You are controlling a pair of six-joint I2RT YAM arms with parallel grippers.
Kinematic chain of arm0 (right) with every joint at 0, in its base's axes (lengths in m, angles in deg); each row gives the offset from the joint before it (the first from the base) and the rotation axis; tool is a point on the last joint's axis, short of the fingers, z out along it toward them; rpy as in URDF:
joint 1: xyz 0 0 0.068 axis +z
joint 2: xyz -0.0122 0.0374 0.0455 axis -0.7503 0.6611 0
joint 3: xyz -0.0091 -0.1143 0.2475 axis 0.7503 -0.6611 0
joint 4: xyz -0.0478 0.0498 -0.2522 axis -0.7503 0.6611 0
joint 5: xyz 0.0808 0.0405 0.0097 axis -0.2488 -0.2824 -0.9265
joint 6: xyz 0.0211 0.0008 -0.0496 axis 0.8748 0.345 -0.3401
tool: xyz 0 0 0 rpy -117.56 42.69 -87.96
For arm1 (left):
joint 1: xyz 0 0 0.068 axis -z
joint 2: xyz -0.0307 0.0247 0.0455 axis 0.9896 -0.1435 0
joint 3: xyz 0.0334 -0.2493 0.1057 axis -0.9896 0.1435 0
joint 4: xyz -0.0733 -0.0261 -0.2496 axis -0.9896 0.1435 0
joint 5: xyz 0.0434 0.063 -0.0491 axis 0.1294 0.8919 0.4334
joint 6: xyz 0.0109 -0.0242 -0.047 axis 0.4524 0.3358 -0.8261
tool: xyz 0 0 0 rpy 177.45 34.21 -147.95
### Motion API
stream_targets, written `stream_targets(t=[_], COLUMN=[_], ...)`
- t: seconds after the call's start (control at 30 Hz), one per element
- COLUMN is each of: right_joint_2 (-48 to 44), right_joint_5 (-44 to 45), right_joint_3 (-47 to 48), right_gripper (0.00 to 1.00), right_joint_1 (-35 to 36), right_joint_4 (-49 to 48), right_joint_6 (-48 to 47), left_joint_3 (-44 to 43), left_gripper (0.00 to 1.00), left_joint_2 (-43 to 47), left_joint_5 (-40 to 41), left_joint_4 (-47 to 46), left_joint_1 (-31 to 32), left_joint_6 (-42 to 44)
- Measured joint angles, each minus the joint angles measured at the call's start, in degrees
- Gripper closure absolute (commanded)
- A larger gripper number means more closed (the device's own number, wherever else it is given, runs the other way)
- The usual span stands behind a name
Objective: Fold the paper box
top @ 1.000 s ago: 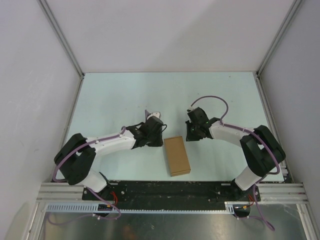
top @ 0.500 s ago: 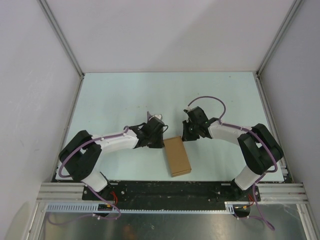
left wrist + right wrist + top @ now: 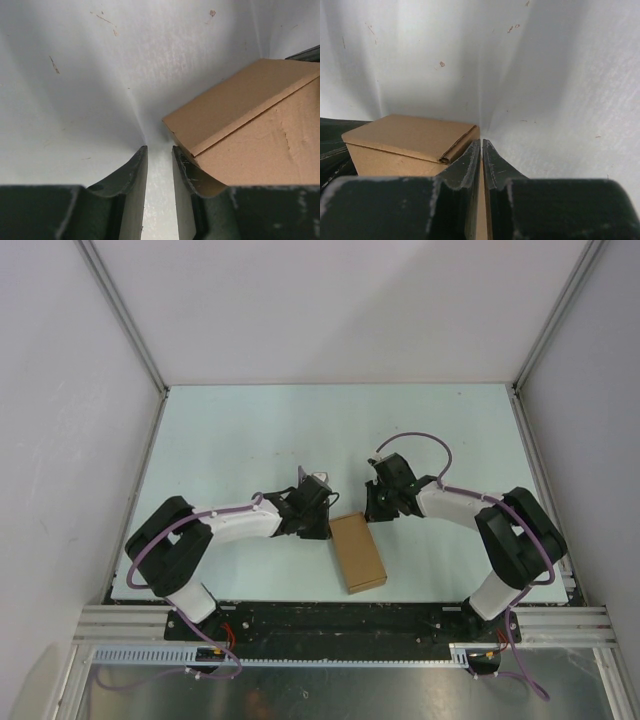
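Observation:
The paper box (image 3: 357, 552) is a brown, closed-looking rectangular box lying flat near the table's front edge. My left gripper (image 3: 321, 530) is at its far left corner. In the left wrist view its jaws (image 3: 159, 148) stand a narrow gap apart with only table between them, and the box (image 3: 250, 135) lies just outside the right finger. My right gripper (image 3: 369, 515) is at the far right corner. In the right wrist view it (image 3: 481, 141) is pressed almost shut, with a thin brown strip of the box (image 3: 410, 132) edge between the fingers.
The pale table (image 3: 250, 440) is walled by white panels at the left, back and right. A black and aluminium rail (image 3: 340, 625) with the arm bases runs along the near edge, just in front of the box.
My left gripper has moved slightly lower at the box's far left corner. My right gripper has shifted slightly left to the far right corner. The box has barely moved.

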Motion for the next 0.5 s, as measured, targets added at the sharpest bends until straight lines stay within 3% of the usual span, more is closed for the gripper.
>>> stream_targets(t=[0.5], right_joint_2=[-1.95], right_joint_5=[5.7], right_joint_3=[0.0], right_gripper=[0.89], right_joint_1=[0.74], right_joint_4=[3.93], right_joint_6=[3.39], left_joint_3=[-2.97], left_gripper=[0.68], left_joint_2=[-2.16], left_joint_5=[-0.57], left_joint_4=[-0.02], left_joint_1=[-0.33], left_joint_6=[0.68])
